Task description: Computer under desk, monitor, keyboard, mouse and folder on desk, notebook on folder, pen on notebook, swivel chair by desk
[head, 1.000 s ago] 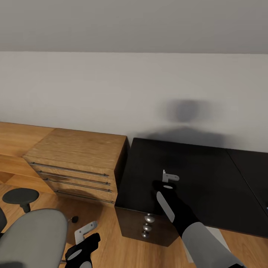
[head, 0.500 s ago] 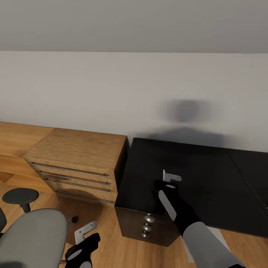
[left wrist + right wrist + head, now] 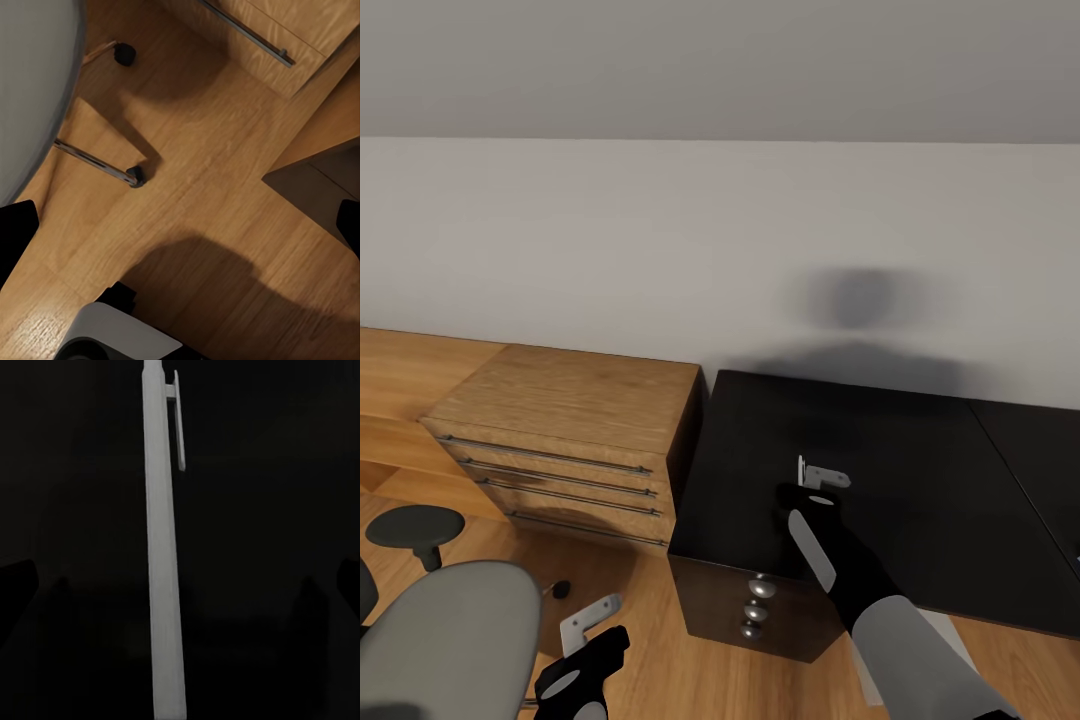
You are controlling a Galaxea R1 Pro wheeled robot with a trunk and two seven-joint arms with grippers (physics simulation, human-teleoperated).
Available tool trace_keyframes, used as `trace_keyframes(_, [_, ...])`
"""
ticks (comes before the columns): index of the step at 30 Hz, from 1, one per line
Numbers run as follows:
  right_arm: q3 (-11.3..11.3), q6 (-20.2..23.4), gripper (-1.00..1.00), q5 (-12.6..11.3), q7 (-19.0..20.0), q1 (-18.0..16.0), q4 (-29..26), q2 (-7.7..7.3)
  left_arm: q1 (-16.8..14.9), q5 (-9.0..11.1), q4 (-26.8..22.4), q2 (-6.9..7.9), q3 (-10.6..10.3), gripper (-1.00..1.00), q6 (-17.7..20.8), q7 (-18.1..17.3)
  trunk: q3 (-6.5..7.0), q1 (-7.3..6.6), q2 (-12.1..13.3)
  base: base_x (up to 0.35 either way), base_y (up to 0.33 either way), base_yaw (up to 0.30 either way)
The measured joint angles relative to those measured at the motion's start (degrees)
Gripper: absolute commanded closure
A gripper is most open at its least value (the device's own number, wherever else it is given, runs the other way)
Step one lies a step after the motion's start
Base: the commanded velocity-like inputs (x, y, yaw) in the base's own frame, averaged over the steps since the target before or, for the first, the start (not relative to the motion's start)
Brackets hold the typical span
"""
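Observation:
The white pen (image 3: 163, 570) lies flat on the black desk (image 3: 262, 510), seen straight down in the right wrist view. My right gripper (image 3: 815, 472) hovers over the desk's left end (image 3: 920, 480), open, its dark fingertips (image 3: 16, 585) spread wide to either side of the pen. In the head view the gripper hides the pen. The grey swivel chair (image 3: 445, 630) stands at the lower left with a round black armrest (image 3: 415, 525). My left gripper (image 3: 588, 618) hangs open and empty over the wood floor beside the chair's chrome base leg (image 3: 97, 161).
A light-wood drawer chest (image 3: 570, 430) with bar handles stands against the desk's left side. The desk's pedestal with silver knobs (image 3: 758, 605) faces me. A plain white wall runs behind. Wood floor (image 3: 225, 187) lies between chair, chest and pedestal.
My right gripper has edged slightly to the right over the desk. The left arm and the chair have not moved.

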Motion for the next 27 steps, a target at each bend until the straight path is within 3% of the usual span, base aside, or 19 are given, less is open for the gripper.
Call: trace_keyframes(27, [-0.02,0.53,-1.0,0.04,0.07,0.01,0.01,0.08,0.0,0.04,0.04,0.0,-0.01,-1.0,0.0,0.0,-0.54,0.66,-1.2,0.0,0.0,0.0])
